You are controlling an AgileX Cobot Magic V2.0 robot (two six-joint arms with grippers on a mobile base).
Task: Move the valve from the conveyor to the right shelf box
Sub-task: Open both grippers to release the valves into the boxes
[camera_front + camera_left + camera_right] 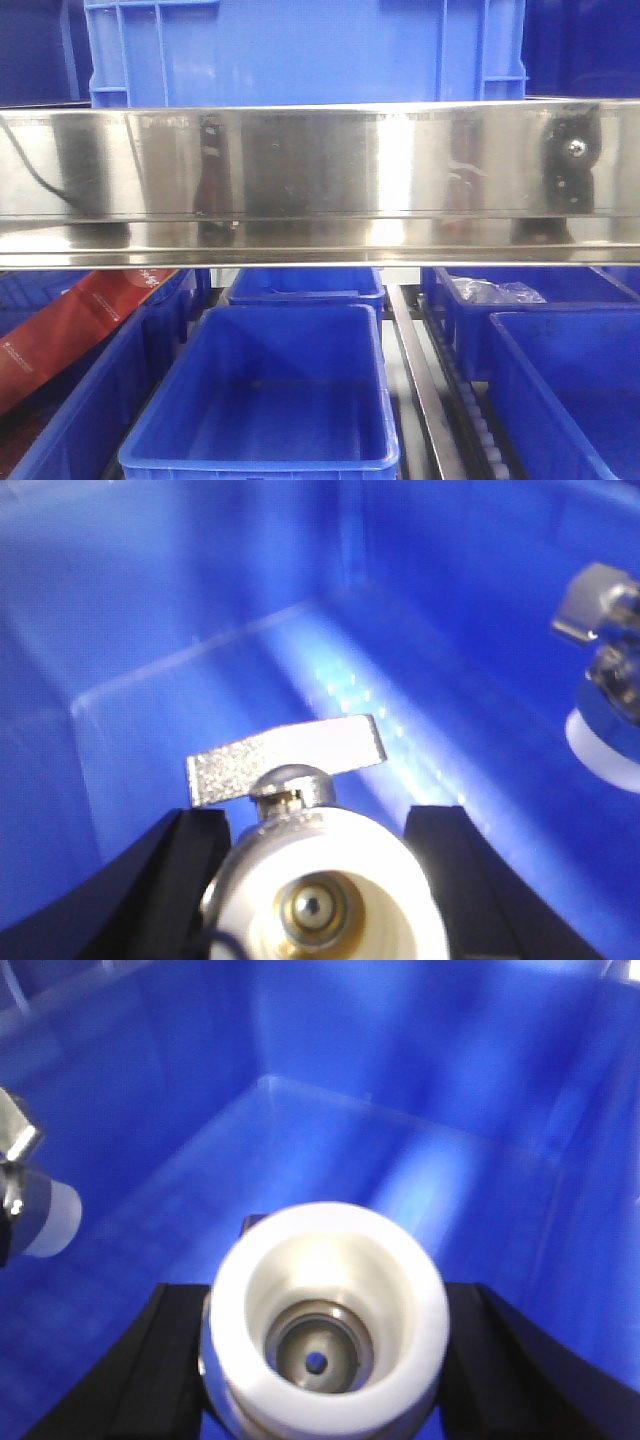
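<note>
Blue plastic fills both wrist views: each arm reaches down inside a blue box [200, 630]. The left gripper [325, 880] is clenched around a valve [320, 880], black fingers [150, 880] pressing either side of its white end cap, the flat silver handle lying crosswise above it. The right gripper [325, 1360] likewise grasps a second valve [325, 1320] by its white-capped end, which faces the camera. Each wrist view catches the other arm's valve at its edge. The front view shows a polished steel shelf rail [320, 180] above several blue bins [270, 400].
</note>
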